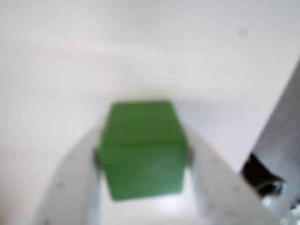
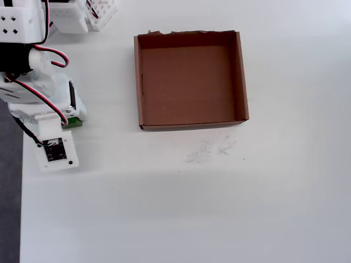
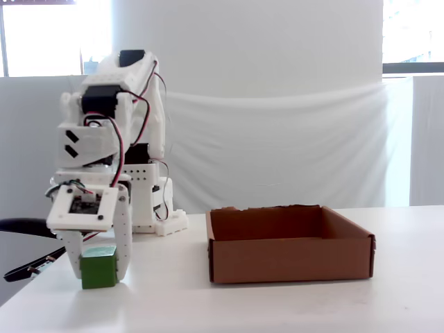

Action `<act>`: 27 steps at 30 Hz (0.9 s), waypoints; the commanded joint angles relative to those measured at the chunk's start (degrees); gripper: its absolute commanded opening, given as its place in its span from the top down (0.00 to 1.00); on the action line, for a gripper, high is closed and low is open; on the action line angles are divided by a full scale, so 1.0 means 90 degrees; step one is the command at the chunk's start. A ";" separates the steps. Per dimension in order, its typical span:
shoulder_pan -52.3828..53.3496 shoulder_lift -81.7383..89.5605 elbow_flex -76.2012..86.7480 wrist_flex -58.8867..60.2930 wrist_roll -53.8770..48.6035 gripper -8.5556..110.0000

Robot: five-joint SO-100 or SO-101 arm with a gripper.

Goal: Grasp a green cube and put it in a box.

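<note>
I had pincer [image 1: 143,161] clamped on green cube [image 1: 143,150], low over tabletop [image 3: 180,305]; cardboard box [image 3: 288,260] lay well right in fixed view.

Our wrist view rode close behind the gripper [image 1: 143,157], facing the table [image 1: 140,56]. Our overhead view looked straight down; our fixed view sat low, facing sideways. Both shared the arm [image 2: 38,93] and box [image 2: 189,127].

Green cube [image 3: 98,271] on table, well left of empty box [image 3: 288,260].
</note>
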 commanded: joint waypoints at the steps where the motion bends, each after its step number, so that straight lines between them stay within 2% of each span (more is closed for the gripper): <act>1: -0.0049 0.0020 -0.0029 -0.0068 -0.0010 0.80; 13: -0.0117 0.0098 -0.0879 0.1084 0.0137 0.81; 20: -0.0449 0.0068 -0.1943 0.2178 0.0742 0.81; 27: -0.1289 -0.0049 -0.3154 0.3125 0.1904 0.81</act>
